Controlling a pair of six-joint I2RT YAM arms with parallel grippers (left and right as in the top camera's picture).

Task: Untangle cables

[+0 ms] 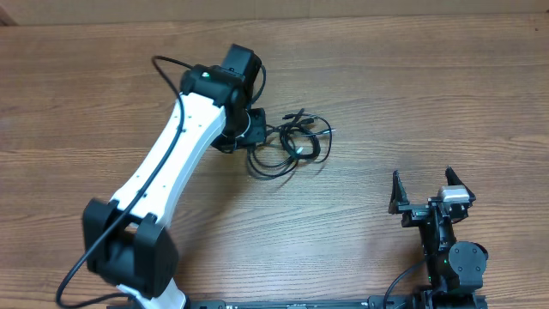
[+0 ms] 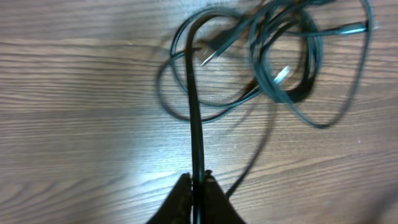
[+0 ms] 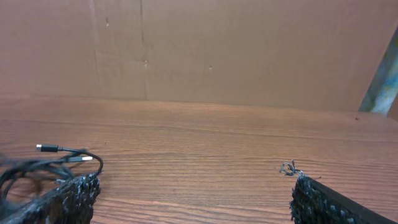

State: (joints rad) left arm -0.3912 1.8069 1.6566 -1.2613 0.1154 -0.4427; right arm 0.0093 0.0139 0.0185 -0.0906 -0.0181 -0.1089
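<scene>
**Left Arm Pinches a Strand of the Knot**

Overhead: your left gripper (image 1: 254, 136) sits at the edge of the cables (image 1: 296, 142), which lie in a loose tangle on the wooden table (image 1: 386, 77). Your right gripper (image 1: 425, 183) rests well apart from them, jaws spread wide and empty.

Left wrist: the fingertips (image 2: 180, 194) are pinched on one black strand, apparently raised off the wood.

Right wrist: the cables (image 3: 31, 167) lie at far left, with plug tips showing.
</scene>
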